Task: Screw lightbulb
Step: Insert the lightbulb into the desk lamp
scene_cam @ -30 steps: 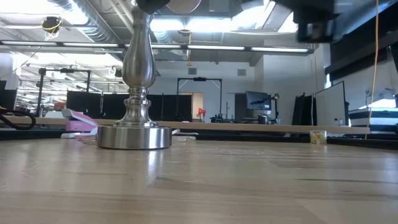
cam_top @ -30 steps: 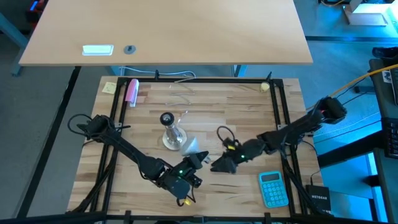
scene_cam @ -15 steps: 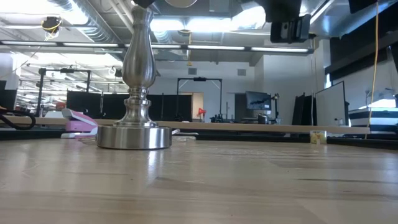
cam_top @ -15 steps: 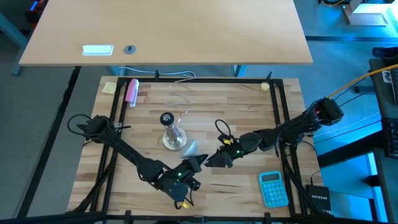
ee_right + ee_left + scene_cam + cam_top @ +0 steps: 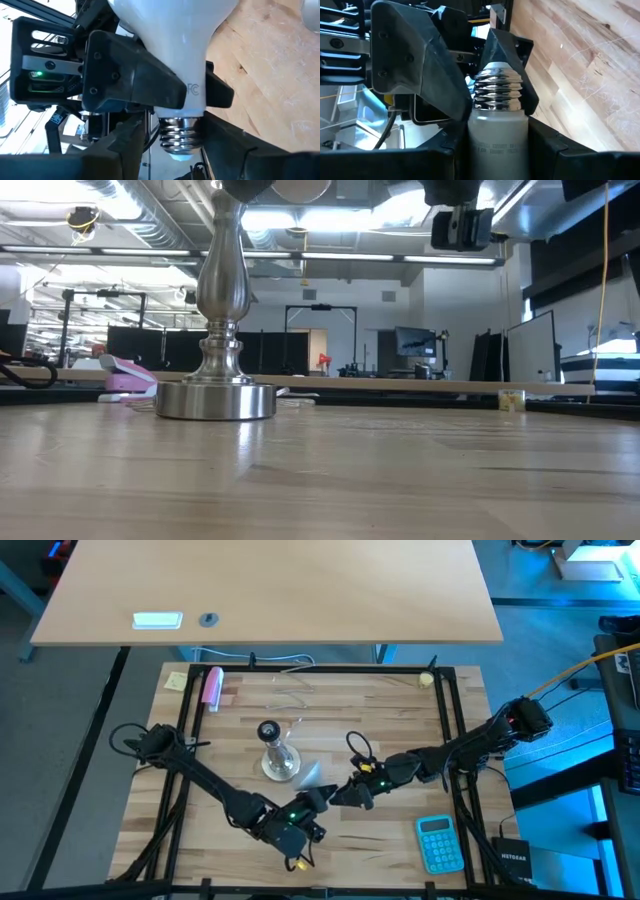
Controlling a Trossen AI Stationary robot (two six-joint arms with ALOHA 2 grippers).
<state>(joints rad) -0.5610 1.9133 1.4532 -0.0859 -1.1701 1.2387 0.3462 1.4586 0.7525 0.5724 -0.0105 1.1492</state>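
Observation:
The white lightbulb [image 5: 309,776] hangs about level above the table, between my two grippers and near the socket stand. My left gripper [image 5: 319,796] is shut on it, coming from the near left. My right gripper [image 5: 341,798] comes from the right and is closing around its screw end. The shiny metal socket stand [image 5: 272,754] rests upright on its round base [image 5: 216,400], left of centre; its black top [image 5: 267,730] faces up with nothing in it. In the low view the globe's underside [image 5: 300,188] shows at the picture's top edge. My left gripper pinches the bulb's white tapering neck [image 5: 497,134] between its two fingers [image 5: 127,85], just behind the metal thread. The fingers lie across the bulb's axis. The bulb is lifted clear of the table, thread end toward my right gripper. My right gripper has the bulb's silver screw thread [image 5: 176,131] between its two fingers [image 5: 425,75], one on each side. It comes about level from the table's right, end-on toward the thread's tip. The thread is in the air, clear of table and stand.
A teal calculator [image 5: 438,843] lies at the near right. A black cable loop [image 5: 358,752] lies right of the stand. A pink object [image 5: 212,685] and a yellow note [image 5: 176,681] sit at the far left corner. Black frame rails [image 5: 452,710] border the wooden table.
My right gripper has gone toward the table's left, up to the bulb's screw end, and its fingers are closing around the thread. My left gripper and the bulb have stayed where they were.

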